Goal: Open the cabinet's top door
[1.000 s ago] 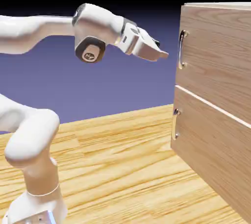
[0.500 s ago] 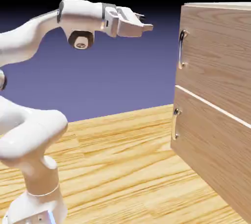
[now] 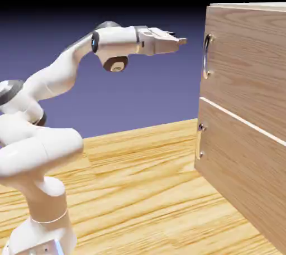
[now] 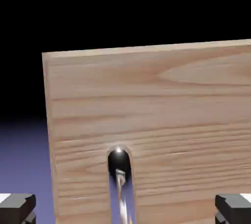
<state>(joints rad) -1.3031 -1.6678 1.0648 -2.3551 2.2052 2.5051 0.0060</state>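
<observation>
Over the last second the arm has swung its hand around: it pointed down and to the right a moment ago, then lifted away from the cabinet (image 3: 246,103), and now lies level again, aimed straight at the upper front panel. The gripper (image 3: 177,41) sits at about the height of the top end of the silver handle (image 3: 207,56) on the top door (image 3: 246,53), near it but clearly apart, with open backdrop between the tips and the wood. The jaws stand wide and hold nothing; in the hand view the two grey fingertips (image 4: 17,207) sit at the bottom corners with the handle (image 4: 120,184) running down between them, slightly left of middle, and the door's upper and left edges are visible. The door looks shut, flush with the cabinet, above the pale seam and the lower panel with its two studs (image 3: 201,128). The bench (image 3: 139,192) below is bare wood. I judge this a lining-up for the grasp: a short forward reach, perhaps slightly lower, should bring the handle between the jaws before closing and pulling.
</observation>
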